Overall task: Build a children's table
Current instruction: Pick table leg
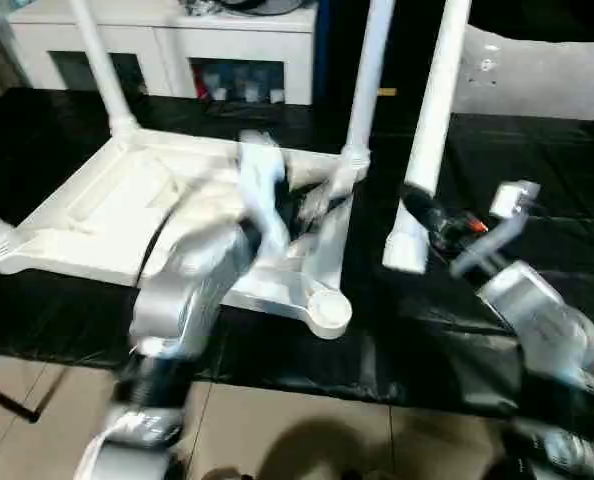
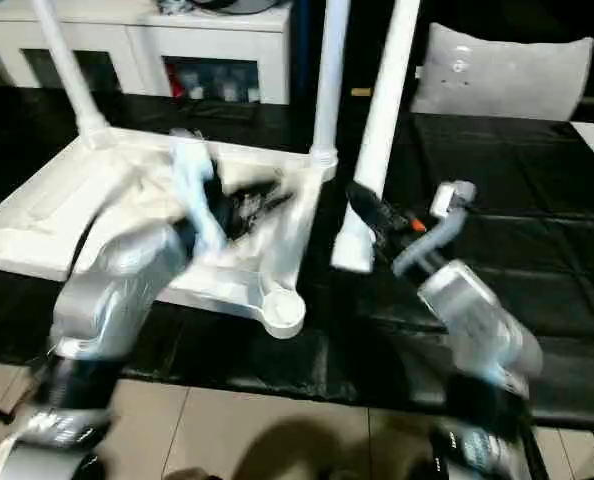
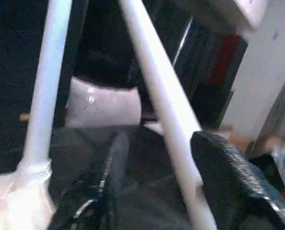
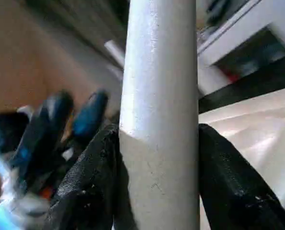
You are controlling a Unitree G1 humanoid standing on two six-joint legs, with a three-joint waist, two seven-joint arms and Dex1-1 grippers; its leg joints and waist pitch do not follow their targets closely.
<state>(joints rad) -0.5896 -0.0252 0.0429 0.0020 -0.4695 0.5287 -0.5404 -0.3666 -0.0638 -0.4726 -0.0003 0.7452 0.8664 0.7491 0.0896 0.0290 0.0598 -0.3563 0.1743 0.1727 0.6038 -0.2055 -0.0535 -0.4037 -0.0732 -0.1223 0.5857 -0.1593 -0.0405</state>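
A: Right wrist view: the right claw [image 4: 159, 182] has its two black fingers pressed on either side of a white tubular leg [image 4: 159, 96], gripping it near its wide end. Where is the rest of the children's table?

B: The upside-down table top [image 1: 97, 200] lies on the black-covered desk [image 1: 537, 160], ribs up. Legs stand in three of its sockets, including the far-right leg [image 1: 369, 70] and the far-left leg [image 1: 102, 65]. The near-right corner socket [image 1: 329, 310] is empty. The held leg hangs just beside the top's right edge.

A: And the left claw [image 1: 312, 200]?

B: It hovers over the top's right rim, fingers spread apart.

A: How will the leg handle?

B: Likely light, hollow plastic, stiff but smooth enough to slip; a low grip near the wide end looks sensible for steering it into the socket.

A: Any containers?

B: A white cabinet [image 1: 177, 40] behind the top; its contents are too unclear to tell.
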